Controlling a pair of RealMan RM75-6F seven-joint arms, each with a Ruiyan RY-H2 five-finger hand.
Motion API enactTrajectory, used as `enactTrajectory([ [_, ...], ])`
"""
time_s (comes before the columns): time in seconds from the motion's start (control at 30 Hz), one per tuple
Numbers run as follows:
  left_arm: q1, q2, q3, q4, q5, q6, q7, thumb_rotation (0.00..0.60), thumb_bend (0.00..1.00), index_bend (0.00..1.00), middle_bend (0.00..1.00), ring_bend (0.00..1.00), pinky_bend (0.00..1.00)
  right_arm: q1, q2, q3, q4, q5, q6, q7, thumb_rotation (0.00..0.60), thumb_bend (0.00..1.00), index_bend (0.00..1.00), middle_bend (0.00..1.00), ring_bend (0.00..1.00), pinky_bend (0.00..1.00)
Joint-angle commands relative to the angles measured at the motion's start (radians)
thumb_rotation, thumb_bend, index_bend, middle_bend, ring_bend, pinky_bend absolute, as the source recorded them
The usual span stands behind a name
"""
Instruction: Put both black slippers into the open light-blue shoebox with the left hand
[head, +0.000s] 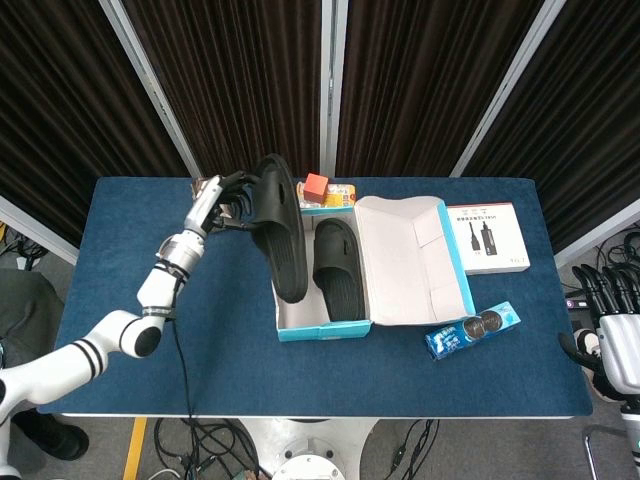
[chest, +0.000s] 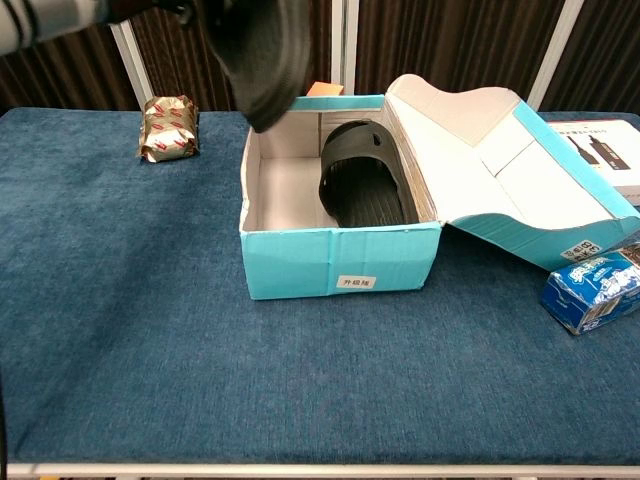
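Slipper 2 carried over the shoebox (head: 372, 322)
Left hand (head: 222, 200) grips the slipper (head: 279, 228) firmly; lower it heel-first beside slipper 1 (head: 336, 262).

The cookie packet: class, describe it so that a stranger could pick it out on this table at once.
Start at the open light-blue shoebox in the middle of the blue table. Just off its front right corner, below the lid, lies the cookie packet. It alone is dark blue with round dark cookies pictured on it; the white box behind it shows a cable.
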Motion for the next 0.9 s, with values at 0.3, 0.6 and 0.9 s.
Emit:
enactTrajectory([
  [0.3,-0.082,-0.233,0.057,0.305,0.083,0.103,-0.045,0.600,0.00,0.57,0.55,0.59,0.74,-0.008,0.004,0.000,-0.023,0.013,0.006,-0.031,0.600,0.15,0.00,0.08,0.00,0.03],
  [0.6,-0.097,-0.357,0.104,0.484,0.122,0.181,-0.085,0.600,0.00,0.58,0.55,0.57,0.74,-0.006,0.003,0.001,-0.040,0.013,0.004,-0.054,0.600,0.15,0.00,0.08,0.00,0.03],
  [0.9,-0.089,-0.445,0.152,0.621,0.148,0.237,-0.109,0.600,0.00,0.58,0.55,0.57,0.74,-0.009,0.002,0.003,-0.048,0.017,0.008,-0.064,0.600,0.15,0.00,0.08,0.00,0.03],
])
